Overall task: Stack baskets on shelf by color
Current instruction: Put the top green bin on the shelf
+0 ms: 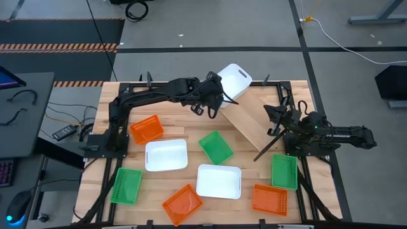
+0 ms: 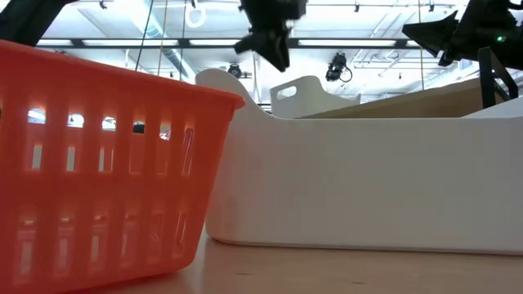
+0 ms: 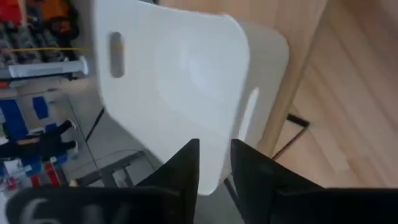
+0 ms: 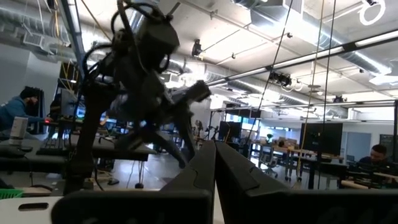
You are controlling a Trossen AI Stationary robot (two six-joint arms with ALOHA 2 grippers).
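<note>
- One white basket (image 1: 235,81) is resting at the far, high end of the slanted shelf (image 1: 254,121). It's not held by the left gripper (image 1: 213,95), and it's tipped over the shelf's top edge, not lying flat.
- In the left wrist view the left gripper's fingers (image 3: 186,163) are seen drawn narrow, with an empty gap between them and that basket (image 3: 180,81) beyond their tips.
- The right gripper (image 1: 280,121) is parked by the right side of the shelf with nothing in it. In its own wrist view the two fingers (image 4: 205,168) are pressed together.
- Everything else is left on the tabletop (image 1: 245,210): two more white baskets (image 1: 166,155) (image 1: 219,180), three green baskets (image 1: 215,147) (image 1: 126,186) (image 1: 284,171) and three orange baskets (image 1: 147,129) (image 1: 182,204) (image 1: 269,198), all scattered and apart from each other. Nothing is stacked yet, so the job is judged to be barely begun.
- Handling guess: these are thin moulded plastic, so light and fairly stiff, but a bit of flex is to be expected when one is held by a single wall. The plastic looks smooth, so slipping or swinging in a rim pinch is likely.
- Best hold is probably the middle of a short end wall, near the handle slot (image 3: 115,55), where the rim is thickest (the slotted orange ones could be pinched on a rib too).
- On a slanted board, sliding after release is the thing to be watched.
</note>
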